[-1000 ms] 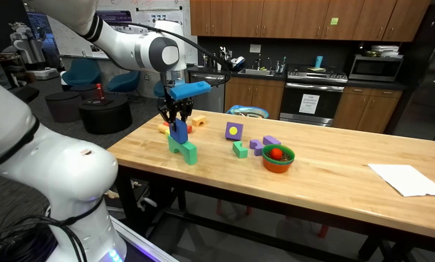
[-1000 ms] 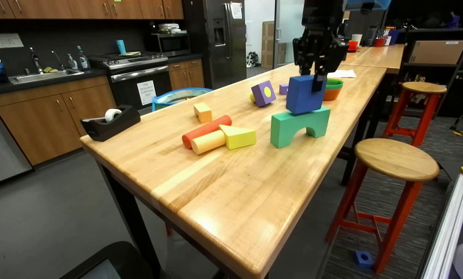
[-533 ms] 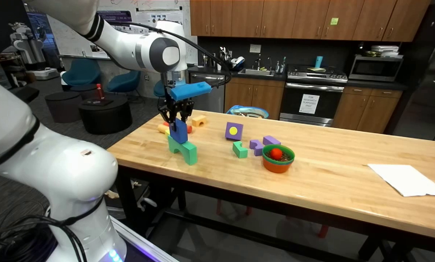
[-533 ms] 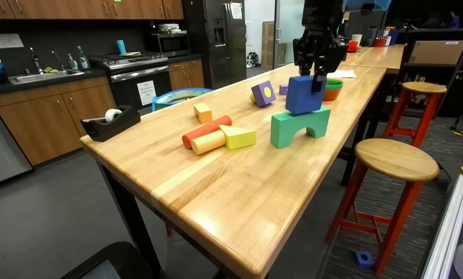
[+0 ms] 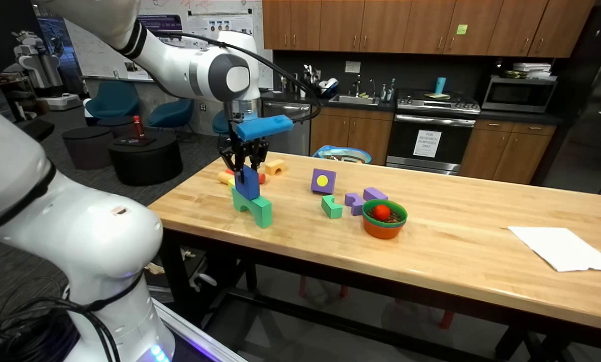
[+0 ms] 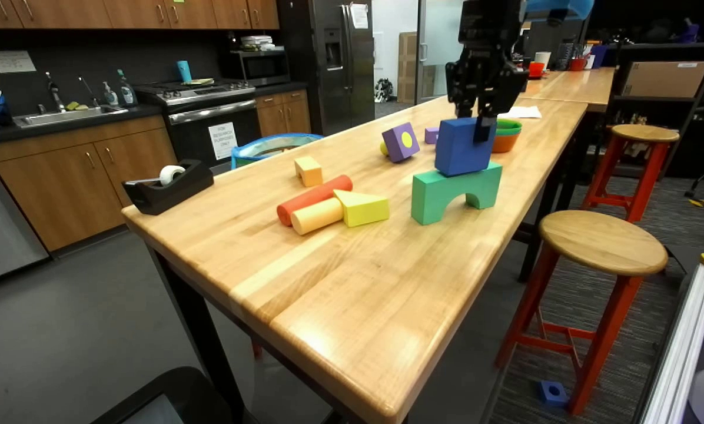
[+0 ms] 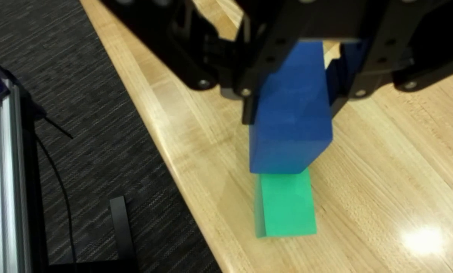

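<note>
Black gripper [image 7: 291, 110] and matte-blue rectangular block [image 6: 459, 152] now slightly lower; fingers [image 7: 249, 110] clamp the block; matte-green arch block [image 6: 455, 186] stands beneath them.

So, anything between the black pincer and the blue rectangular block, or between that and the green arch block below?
Nothing visible: the pincer grips the blue block, with no object between that and the green arch.

My arm [image 5: 99, 221]: white, rounded links [image 5: 170, 68], black bands [image 5: 133, 42]. Cable [image 5: 260, 57]: black. Wrist block [image 5: 264, 127]: bright blue. Gripper [image 7: 292, 112]: black; screws [image 7: 245, 92], blurred to me, probably silver.
</note>
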You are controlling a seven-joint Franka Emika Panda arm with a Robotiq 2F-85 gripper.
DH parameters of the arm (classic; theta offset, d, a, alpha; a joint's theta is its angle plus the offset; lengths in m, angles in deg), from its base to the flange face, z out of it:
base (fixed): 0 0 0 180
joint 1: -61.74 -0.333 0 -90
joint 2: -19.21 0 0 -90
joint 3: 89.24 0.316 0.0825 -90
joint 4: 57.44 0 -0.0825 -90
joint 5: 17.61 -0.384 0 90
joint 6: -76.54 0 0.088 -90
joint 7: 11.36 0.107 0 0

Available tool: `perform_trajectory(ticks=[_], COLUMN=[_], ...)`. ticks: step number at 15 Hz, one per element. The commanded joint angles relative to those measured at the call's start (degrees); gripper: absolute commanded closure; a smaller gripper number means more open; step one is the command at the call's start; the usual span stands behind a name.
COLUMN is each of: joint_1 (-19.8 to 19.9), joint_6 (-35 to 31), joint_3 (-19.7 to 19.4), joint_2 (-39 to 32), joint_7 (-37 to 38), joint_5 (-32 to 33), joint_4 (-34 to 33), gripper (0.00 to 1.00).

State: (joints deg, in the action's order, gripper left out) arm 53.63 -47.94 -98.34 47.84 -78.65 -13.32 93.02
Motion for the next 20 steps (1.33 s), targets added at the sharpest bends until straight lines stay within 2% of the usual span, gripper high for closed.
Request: perform_trajectory(ticks=[1, 2, 3, 4, 5, 10, 20], joint_1=[0.49, 0.52, 0.57, 0.59, 0.62, 0.92, 1.57], joint_6=[-0.24, -0.31, -0.25, -0.29, -0.29, -0.36, -2.32], joint_3=[-0.35, -0.39, -0.36, -0.4, -0.43, -0.4, 1.51], joint_2=[-1.55, -1.73, -1.9, -2.02, -2.14, -2.21, 1.83], joint_7=[-2.15, -2.16, -2.11, -2.19, -2.24, -2.94, -0.03], joint_5=[-1.83, -1.82, -1.74, -1.77, -1.79, -1.77, -0.32], joint_4=[-1.3, -1.32, -1.38, -1.4, -1.44, -1.36, -0.71], gripper=[0.84, 0.84, 0.34, 0.34, 0.29, 0.0, 0.0])
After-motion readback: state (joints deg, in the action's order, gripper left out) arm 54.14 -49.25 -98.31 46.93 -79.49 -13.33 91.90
